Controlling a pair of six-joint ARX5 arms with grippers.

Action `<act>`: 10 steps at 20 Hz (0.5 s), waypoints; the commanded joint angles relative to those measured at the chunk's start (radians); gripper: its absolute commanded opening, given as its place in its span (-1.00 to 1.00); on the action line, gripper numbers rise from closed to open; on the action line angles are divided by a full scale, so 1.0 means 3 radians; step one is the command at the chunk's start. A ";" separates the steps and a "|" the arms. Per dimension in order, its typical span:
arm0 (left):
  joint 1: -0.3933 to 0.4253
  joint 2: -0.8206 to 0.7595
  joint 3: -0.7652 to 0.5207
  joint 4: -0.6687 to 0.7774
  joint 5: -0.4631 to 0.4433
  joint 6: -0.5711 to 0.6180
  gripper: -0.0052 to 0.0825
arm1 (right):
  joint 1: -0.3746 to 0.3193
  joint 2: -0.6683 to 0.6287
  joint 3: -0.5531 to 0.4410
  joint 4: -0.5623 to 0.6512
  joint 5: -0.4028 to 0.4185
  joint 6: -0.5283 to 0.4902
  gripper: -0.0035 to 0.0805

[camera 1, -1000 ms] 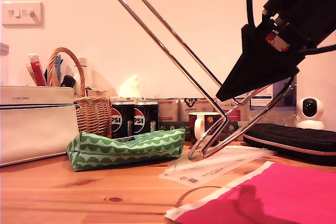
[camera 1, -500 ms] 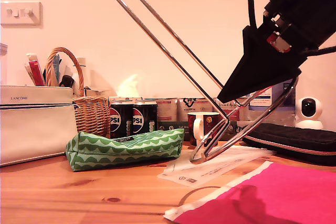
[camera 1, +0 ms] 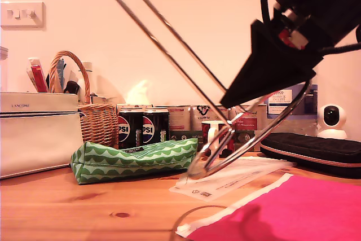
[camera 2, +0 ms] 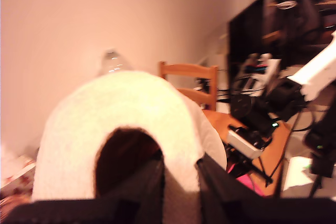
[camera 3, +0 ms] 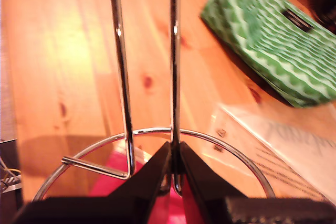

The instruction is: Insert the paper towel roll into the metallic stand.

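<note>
Since the earlier frames, the metallic stand (camera 1: pixel 225 134), already raised, has swung slightly toward the exterior view's left, its ring base still clear of the bench (camera 1: pixel 84 207) and its hairpin upright slanting up out of the top of that view.

Nearest the exterior camera lies a pink envelope (camera 1: pixel 293 213), with a clear plastic sleeve (camera 1: pixel 237 176) just behind it under the raised ring. The second pincer (camera 3: pixel 173 174) is closed tight on one rod of the upright (camera 3: pixel 174 51) just above the ring. Beyond it sit a green patterned pouch (camera 1: pixel 135 159), a black case (camera 1: pixel 316 150), Pepsi cans (camera 1: pixel 141 128), a mug (camera 1: pixel 214 134), a wicker basket (camera 1: pixel 96 117) and a white Lancôme box (camera 1: pixel 39 134).

The paper towel roll (camera 2: pixel 126 129) does not show in the exterior view; in the first wrist view it sits right at the first pincer (camera 2: pixel 181 182), whose fingers (camera 2: pixel 149 190) pinch the roll's wall, one inside the hollow core.

Both things are in hand and raised, but the threading itself is judged not yet begun: core and upright tip must first be lined up. Open air above the bench gives room; the clutter along the wall and the other arm's cables crowd the margins.
</note>
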State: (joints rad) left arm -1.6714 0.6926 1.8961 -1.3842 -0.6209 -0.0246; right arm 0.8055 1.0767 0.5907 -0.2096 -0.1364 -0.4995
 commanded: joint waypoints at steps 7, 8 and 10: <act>-0.0245 -0.0089 -0.0004 0.0065 -0.0192 -0.0113 -0.94 | 0.0041 -0.0413 0.0043 0.0083 0.0161 -0.0022 -0.94; -0.0262 -0.0089 -0.0004 0.0065 -0.0193 -0.0132 -0.94 | 0.0041 -0.0476 0.0043 0.0085 0.0172 -0.0023 -0.94; -0.0277 -0.0089 -0.0005 0.0064 -0.0184 -0.0164 -0.94 | 0.0041 -0.0573 0.0043 0.0112 0.0172 -0.0093 -0.94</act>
State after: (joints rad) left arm -1.7496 0.6838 1.8957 -1.3846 -0.6746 -0.0692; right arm 0.8135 0.9157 0.5907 -0.2031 -0.0864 -0.5243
